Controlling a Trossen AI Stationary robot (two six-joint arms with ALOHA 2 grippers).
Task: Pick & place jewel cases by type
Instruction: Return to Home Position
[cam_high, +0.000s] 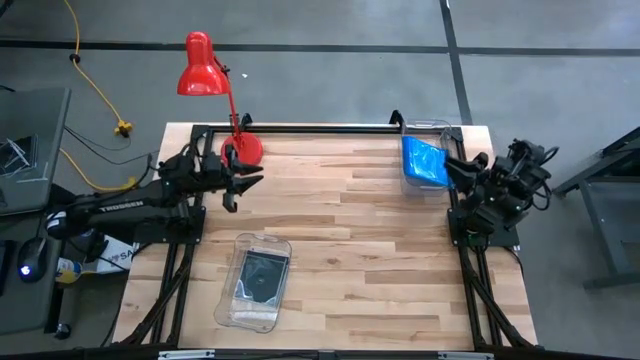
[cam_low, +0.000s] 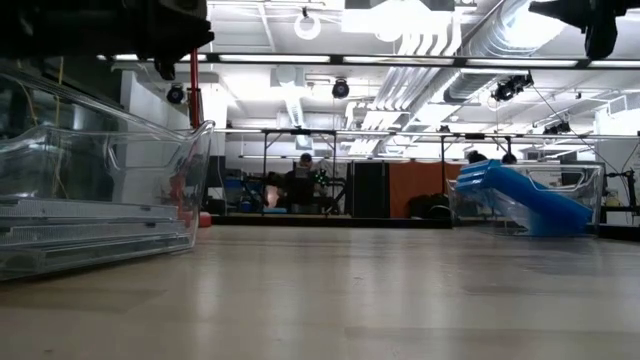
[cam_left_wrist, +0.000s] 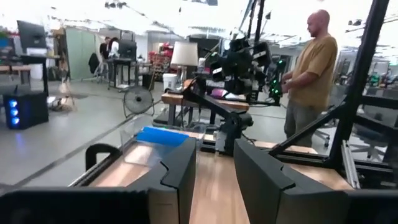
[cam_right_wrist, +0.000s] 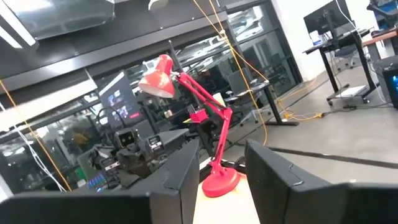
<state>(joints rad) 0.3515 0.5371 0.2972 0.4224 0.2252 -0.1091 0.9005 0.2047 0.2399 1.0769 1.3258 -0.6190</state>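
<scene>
Several bright blue jewel cases (cam_high: 424, 160) lie in a clear bin (cam_high: 440, 128) at the table's far right; in the low view the blue jewel cases (cam_low: 525, 200) lean slanted inside it. Dark jewel cases (cam_high: 262, 272) lie flat in a second clear bin (cam_high: 228, 312) near the front, left of the middle. My left gripper (cam_high: 250, 182) hovers over the far left of the table, open and empty, pointing level toward the right, as the left wrist view of the gripper (cam_left_wrist: 214, 155) shows. My right gripper (cam_high: 452, 168) hovers beside the blue bin at the right edge, open and empty in its wrist view (cam_right_wrist: 222, 152).
A red desk lamp (cam_high: 205, 70) stands with its base (cam_high: 247, 148) at the table's far left, close to my left gripper. A black frame (cam_high: 320, 128) runs along the table's edges. A person (cam_left_wrist: 311, 74) stands beyond the table's right side. Bare wood lies mid-table.
</scene>
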